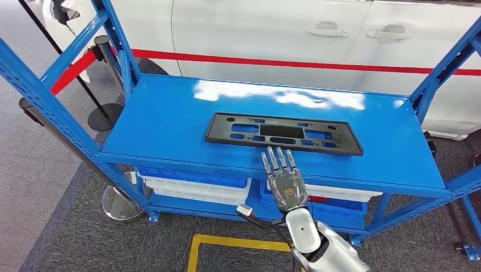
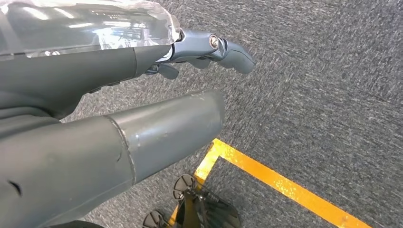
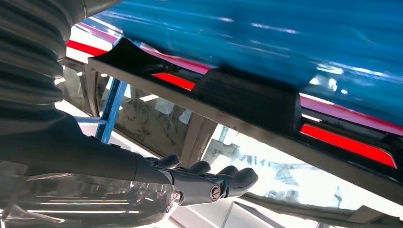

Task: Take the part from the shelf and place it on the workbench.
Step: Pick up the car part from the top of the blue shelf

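A flat black rectangular part (image 1: 282, 134) with several cut-outs lies on the blue top shelf (image 1: 170, 119), near its front edge and a little right of centre. My right hand (image 1: 285, 181) is raised in front of the shelf edge with its fingers straight and spread. The fingertips (image 1: 277, 156) reach the part's front rim, and the hand holds nothing. In the right wrist view the part (image 3: 247, 99) is close above my right hand (image 3: 204, 183), with the blue shelf (image 3: 285, 42) behind it. My left hand (image 2: 209, 52) hangs over the grey carpet, holding nothing.
A white car (image 1: 272, 34) with a red belt in front of it stands right behind the shelf. Blue uprights (image 1: 39, 96) frame both ends. Stanchion posts (image 1: 105, 79) with a red belt stand at the left. White bins (image 1: 193, 190) sit on the lower shelf. Yellow floor tape (image 1: 238, 245) marks the carpet.
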`<action>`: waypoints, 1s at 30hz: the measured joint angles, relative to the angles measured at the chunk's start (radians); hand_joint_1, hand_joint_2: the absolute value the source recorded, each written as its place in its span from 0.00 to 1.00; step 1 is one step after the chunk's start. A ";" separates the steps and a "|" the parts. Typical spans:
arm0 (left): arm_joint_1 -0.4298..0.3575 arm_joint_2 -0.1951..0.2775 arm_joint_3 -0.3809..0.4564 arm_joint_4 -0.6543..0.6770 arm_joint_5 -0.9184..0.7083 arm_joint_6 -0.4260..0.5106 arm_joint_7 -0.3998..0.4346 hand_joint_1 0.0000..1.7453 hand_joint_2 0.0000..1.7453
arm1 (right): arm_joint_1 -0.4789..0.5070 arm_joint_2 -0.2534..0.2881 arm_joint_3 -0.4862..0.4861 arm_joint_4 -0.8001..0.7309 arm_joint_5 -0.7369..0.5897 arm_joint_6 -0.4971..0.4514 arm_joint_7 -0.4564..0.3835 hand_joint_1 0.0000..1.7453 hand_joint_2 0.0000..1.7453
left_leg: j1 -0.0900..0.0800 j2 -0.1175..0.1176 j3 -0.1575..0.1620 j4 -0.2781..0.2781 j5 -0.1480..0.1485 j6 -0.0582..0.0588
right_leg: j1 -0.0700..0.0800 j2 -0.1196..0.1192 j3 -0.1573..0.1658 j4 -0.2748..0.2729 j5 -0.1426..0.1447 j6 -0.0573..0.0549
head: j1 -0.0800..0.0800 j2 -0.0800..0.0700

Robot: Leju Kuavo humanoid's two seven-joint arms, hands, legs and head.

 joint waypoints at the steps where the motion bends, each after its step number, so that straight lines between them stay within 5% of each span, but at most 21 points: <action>1: 0.000 0.000 -0.001 0.000 0.000 0.000 0.000 0.00 0.00 | -0.005 0.000 0.000 0.000 0.000 0.001 0.000 0.00 1.00 | 0.003 0.000 0.004 -0.007 0.002 0.005 | -0.001 0.000 0.001 0.002 -0.003 0.003 | 0.000 0.000; 3: 0.000 0.000 -0.001 0.000 0.000 -0.001 0.001 0.00 0.00 | -0.019 0.000 0.000 -0.002 0.000 0.003 0.000 0.00 1.00 | 0.009 0.002 0.014 -0.022 0.008 0.013 | 0.001 0.001 -0.023 0.054 -0.031 0.006 | 0.004 0.000; 6: -0.001 0.001 -0.002 0.000 0.000 -0.003 0.000 0.00 0.00 | -0.036 -0.004 -0.003 -0.011 0.000 0.015 -0.005 0.00 1.00 | 0.008 0.004 0.017 -0.026 0.009 0.018 | 0.000 0.002 -0.140 0.254 -0.106 0.005 | 0.007 0.000; 8: 0.000 0.001 -0.003 0.000 0.000 -0.003 0.001 0.00 0.00 | -0.037 -0.012 -0.006 -0.025 0.000 0.028 -0.010 0.00 1.00 | 0.008 0.002 0.021 -0.025 0.004 0.017 | 0.000 0.001 -0.186 0.300 -0.087 0.004 | 0.008 0.000; 11: 0.002 0.001 -0.005 0.000 0.001 -0.003 0.001 0.00 0.00 | -0.040 -0.022 -0.007 -0.044 0.000 0.038 -0.013 0.00 1.00 | 0.008 -0.001 0.032 -0.020 -0.009 0.008 | -0.001 0.001 -0.139 0.138 0.040 -0.006 | 0.010 0.000; 13: 0.001 0.001 -0.008 0.001 0.000 -0.003 0.001 0.00 0.00 | -0.042 -0.025 -0.006 -0.052 0.000 0.041 -0.012 0.00 1.00 | 0.005 -0.001 0.029 -0.012 -0.017 -0.002 | 0.003 0.002 -0.110 0.045 0.078 -0.012 | 0.008 0.000; 20: 0.000 0.002 -0.017 0.001 0.000 -0.004 0.000 0.00 0.00 | -0.033 -0.029 -0.003 -0.054 0.000 0.030 -0.008 0.00 1.00 | 0.004 0.001 0.029 -0.016 -0.016 -0.001 | 0.009 0.009 -0.109 0.032 0.070 -0.019 | 0.002 0.000; 30: 0.000 0.003 -0.019 0.001 0.005 -0.004 0.004 0.00 0.00 | -0.019 -0.029 -0.002 -0.050 0.000 0.024 -0.004 0.00 1.00 | 0.009 0.001 0.031 -0.020 -0.016 -0.021 | 0.013 0.008 -0.108 0.035 0.069 -0.026 | 0.003 0.000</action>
